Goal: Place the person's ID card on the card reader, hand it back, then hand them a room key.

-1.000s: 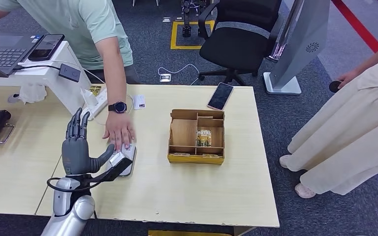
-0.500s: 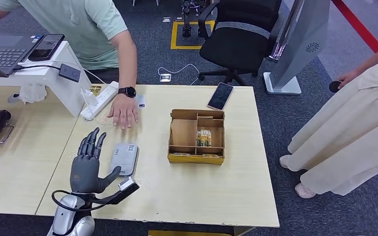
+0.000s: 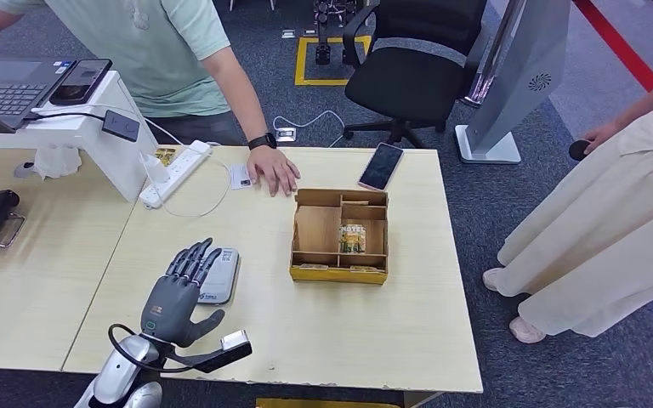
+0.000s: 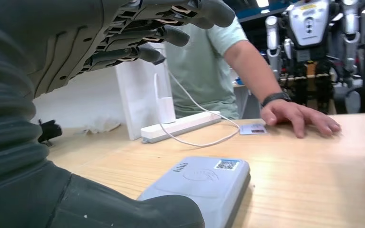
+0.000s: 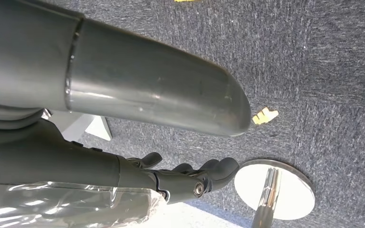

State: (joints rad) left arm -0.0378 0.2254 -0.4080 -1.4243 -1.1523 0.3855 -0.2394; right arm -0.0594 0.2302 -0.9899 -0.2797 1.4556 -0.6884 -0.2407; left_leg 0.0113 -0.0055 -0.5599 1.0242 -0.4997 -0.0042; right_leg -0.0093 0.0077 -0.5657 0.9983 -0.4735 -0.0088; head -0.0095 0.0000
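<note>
The grey card reader (image 3: 218,274) lies flat on the table's near left part, with nothing on it; it also shows close up in the left wrist view (image 4: 204,183). My left hand (image 3: 178,293) hovers open beside it, its fingers (image 4: 161,33) spread above the reader's left edge. The ID card (image 3: 240,176) lies on the table near the far edge, next to the person's hand (image 3: 274,170); the left wrist view shows the card (image 4: 253,128) flat beside that hand (image 4: 297,114). A hotel key card (image 3: 353,237) stands in the cardboard box (image 3: 316,229). My right hand (image 5: 190,178) hangs over the floor, holding nothing.
A phone (image 3: 380,166) lies at the far table edge behind the box. A white power strip (image 3: 174,174) and its cable lie at the far left beside a white stand (image 3: 93,127). A second person (image 3: 612,229) stands to the right of the table.
The person's hand left the card reader and drew back to the far edge beside the ID card. My left hand moved toward the near edge and rightward, fingers now over the reader.
</note>
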